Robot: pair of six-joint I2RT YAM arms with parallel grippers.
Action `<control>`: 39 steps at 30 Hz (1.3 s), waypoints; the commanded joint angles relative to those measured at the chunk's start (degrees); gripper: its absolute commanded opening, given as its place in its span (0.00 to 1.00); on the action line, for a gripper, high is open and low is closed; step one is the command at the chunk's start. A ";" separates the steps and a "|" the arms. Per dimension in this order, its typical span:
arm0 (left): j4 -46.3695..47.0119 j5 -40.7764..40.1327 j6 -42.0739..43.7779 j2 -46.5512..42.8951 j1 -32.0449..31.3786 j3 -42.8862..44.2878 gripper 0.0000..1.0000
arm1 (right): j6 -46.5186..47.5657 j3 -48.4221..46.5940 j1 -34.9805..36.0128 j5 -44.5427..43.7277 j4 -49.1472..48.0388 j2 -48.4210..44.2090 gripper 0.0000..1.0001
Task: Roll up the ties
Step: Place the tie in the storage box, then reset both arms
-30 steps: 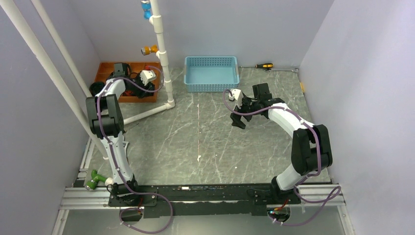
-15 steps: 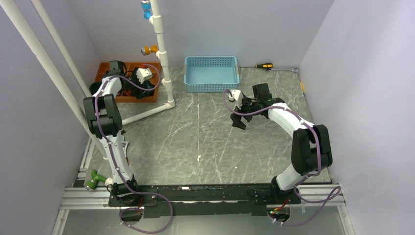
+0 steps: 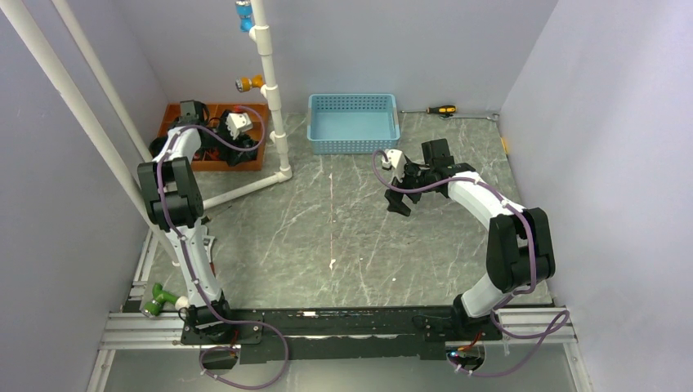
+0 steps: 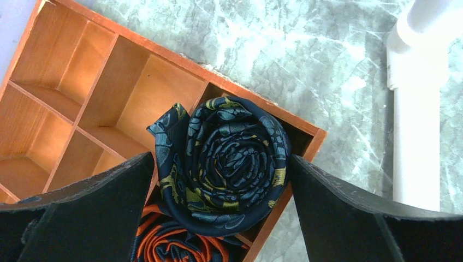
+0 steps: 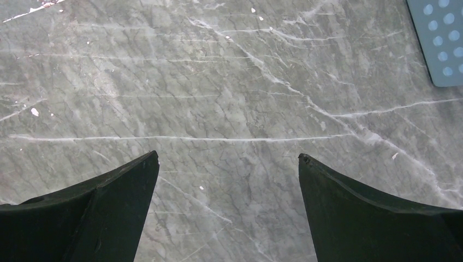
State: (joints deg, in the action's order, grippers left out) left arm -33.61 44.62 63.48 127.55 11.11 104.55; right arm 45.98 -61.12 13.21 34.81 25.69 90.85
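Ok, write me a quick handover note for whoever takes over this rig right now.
Left gripper: open around the rolled navy tie, over a corner compartment of the wooden tray.
Right gripper: open, empty, above the table.
Done: this tie is rolled; an orange-patterned roll already sits in the tray beside it.
Left: lift the open gripper clear of the navy roll. No unrolled ties in view.

Check the right gripper (image 5: 227,154): you see its two black fingers (image 5: 109,207) at the lower corners of the view, with the jaws set wide apart. Between them only the grey, marble-veined bench (image 5: 218,82) shows. Note the small white specks (image 5: 35,112) scattered on that surface. A corner of the blue perforated basket (image 5: 439,43) rests on the bench, well apart from both fingers.
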 commanded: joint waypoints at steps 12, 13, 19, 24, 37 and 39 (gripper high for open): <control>1.48 1.79 -5.55 -8.28 0.30 -4.77 0.99 | 0.95 -2.94 0.03 2.21 0.44 0.40 1.00; 2.56 1.52 -6.36 -8.77 0.41 -5.24 0.99 | 0.96 -2.90 0.07 2.15 0.36 0.38 1.00; 13.45 -2.26 -12.92 -13.63 0.36 -10.37 0.99 | 0.72 -3.08 0.25 2.06 0.26 0.41 1.00; 20.29 -3.78 -20.37 -18.91 0.25 -13.99 0.99 | 0.68 -2.78 0.23 2.09 -1.16 -0.42 1.00; 15.13 -13.45 -27.40 -36.63 -4.32 -26.63 0.99 | -4.25 -0.14 0.23 -1.84 -4.82 -6.96 1.00; 10.21 -13.77 -29.61 -38.77 -5.17 -26.49 0.99 | -5.57 0.30 0.23 -3.07 -4.69 -8.70 1.00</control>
State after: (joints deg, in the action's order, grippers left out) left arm -17.85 34.15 39.27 94.28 7.55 79.11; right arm 43.22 -61.54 13.32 33.34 23.46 87.31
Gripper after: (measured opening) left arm 0.994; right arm 0.994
